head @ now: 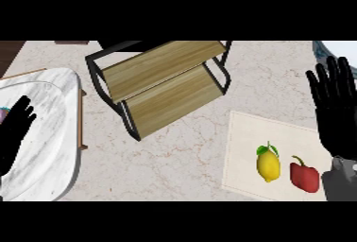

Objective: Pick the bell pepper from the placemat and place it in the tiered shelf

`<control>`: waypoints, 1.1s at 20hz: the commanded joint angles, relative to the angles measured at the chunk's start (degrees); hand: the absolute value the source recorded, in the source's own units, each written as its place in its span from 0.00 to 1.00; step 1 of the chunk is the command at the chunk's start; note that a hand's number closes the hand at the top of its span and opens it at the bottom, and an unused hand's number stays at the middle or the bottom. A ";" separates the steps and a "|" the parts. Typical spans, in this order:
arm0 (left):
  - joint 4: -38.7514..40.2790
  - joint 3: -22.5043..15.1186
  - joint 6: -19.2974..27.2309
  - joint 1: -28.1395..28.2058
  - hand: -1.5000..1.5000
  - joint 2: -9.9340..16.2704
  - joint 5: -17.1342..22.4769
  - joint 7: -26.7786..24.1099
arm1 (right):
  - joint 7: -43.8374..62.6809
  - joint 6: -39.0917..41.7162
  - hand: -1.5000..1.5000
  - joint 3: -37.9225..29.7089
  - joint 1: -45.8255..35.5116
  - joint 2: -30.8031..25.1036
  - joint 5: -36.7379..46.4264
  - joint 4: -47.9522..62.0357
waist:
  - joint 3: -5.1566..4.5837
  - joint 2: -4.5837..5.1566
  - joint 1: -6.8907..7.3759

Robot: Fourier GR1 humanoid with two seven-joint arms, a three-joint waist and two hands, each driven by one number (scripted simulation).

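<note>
While you look down at the worktop [181,156], you see the red bell pepper [304,176] lying on the pale placemat [244,142], in the lower right part of the view. It has a short green stem on its top. Just beside it, on its left side, lies a yellow lemon [268,164] with a green leaf; the two are close, but they do not touch.

Your right robot hand [333,101] shows at the right edge of the view. Its fingers are straight and spread, pointing to the far side, and it holds nothing. The hand is over the right border of the placemat, and the grey forearm [340,182] below it is just beside the pepper, on its right. You cannot tell from this view if the forearm touches the pepper.

Your left robot hand [15,130] shows at the left edge, over a white marble tray [55,142] with a rounded shape. Its fingers are also straight and relaxed, and it holds nothing. A small purple thing [4,113] shows just beside this hand, but it is too much hidden to name.

The tiered shelf [164,80] stands at the upper middle of the view, well apart from the pepper. It has a black metal frame and two wooden boards, one higher and one lower. Nothing lies on either board.
</note>
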 commanded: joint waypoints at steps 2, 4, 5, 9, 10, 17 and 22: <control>0.87 -1.36 -1.67 1.70 0.50 -0.19 -1.64 -2.14 | 0.82 -7.35 0.00 -4.35 9.20 -4.47 7.69 0.73 | -0.69 -1.99 -3.58; -0.28 -3.46 -1.55 2.47 0.50 -2.14 -2.42 -3.66 | 1.77 -12.01 0.00 -8.01 15.97 -8.37 13.08 3.68 | -0.96 -2.01 -7.16; 0.02 -4.12 -1.79 2.92 0.50 -2.21 -2.84 -3.78 | 1.40 -14.15 0.00 -10.99 18.80 -10.56 15.17 4.39 | -1.12 -2.07 -9.87; -1.84 -8.53 -2.76 5.19 0.50 -5.97 -3.70 -5.82 | 5.42 -25.57 1.00 -16.30 28.68 -10.22 21.58 10.50 | -1.00 -1.79 -9.14; -1.09 -9.60 -3.23 2.84 0.50 -6.55 -4.68 -6.09 | 3.26 -27.61 1.00 -17.10 29.04 -5.52 19.18 6.81 | -0.74 -2.03 -7.23; 2.67 -13.42 -3.93 1.38 0.50 -10.43 -9.07 -8.45 | -10.49 -17.48 0.00 -10.72 43.47 1.47 18.85 -10.61 | -0.66 -1.98 -3.40; 4.21 -12.73 -4.66 -0.16 0.50 -11.17 -9.23 -8.30 | 3.58 -16.49 0.00 -6.33 50.73 -3.90 23.98 -25.16 | -0.78 -1.77 -2.68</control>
